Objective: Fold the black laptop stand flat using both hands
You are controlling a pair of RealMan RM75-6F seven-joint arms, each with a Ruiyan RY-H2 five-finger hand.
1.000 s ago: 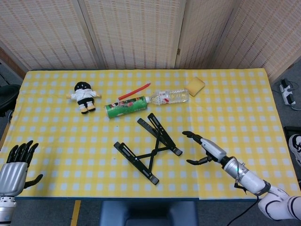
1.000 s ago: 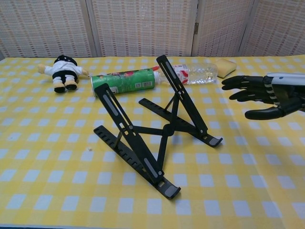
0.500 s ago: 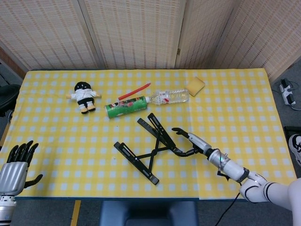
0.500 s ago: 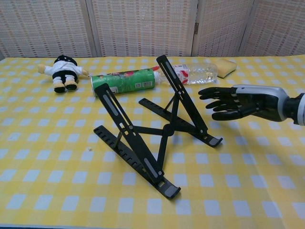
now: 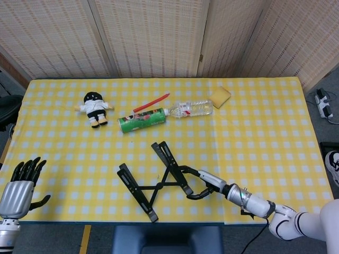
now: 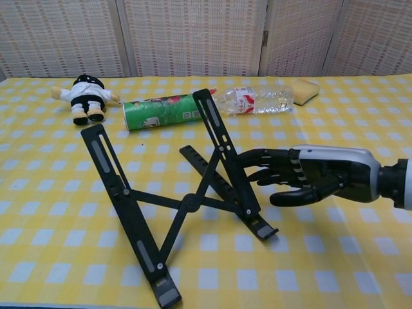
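Stand: the black laptop stand [image 6: 187, 193] sits unfolded near the front edge of the desk [image 5: 265, 132], in front of the green can. Its two long rails rise at a slant, joined by crossed struts that form an X between them. The rails have slotted faces and small lips at their lower ends.
My right hand: my right hand [image 6: 302, 183] is at the stand's right rail, fingers [image 6: 257, 156] spread and reaching to the rail, thumb curled below. The fingertips touch or nearly touch the rail; I cannot tell whether they grip it. In the head view the same hand [image 5: 204, 182] meets the right rail low down.
My left hand: my left hand [image 5: 18, 182] hovers at the front left corner of the desk, well apart from the stand, fingers apart and holding nothing.
Behind the stand: a green can [image 6: 161, 111] lies on its side, a clear plastic bottle [image 6: 257, 100] lies beside it, and a red pen [image 5: 151, 102] lies just behind the can.
Farther off: a small doll [image 6: 84, 96] lies at the back left; a yellow sponge [image 5: 220, 97] lies past the bottle.
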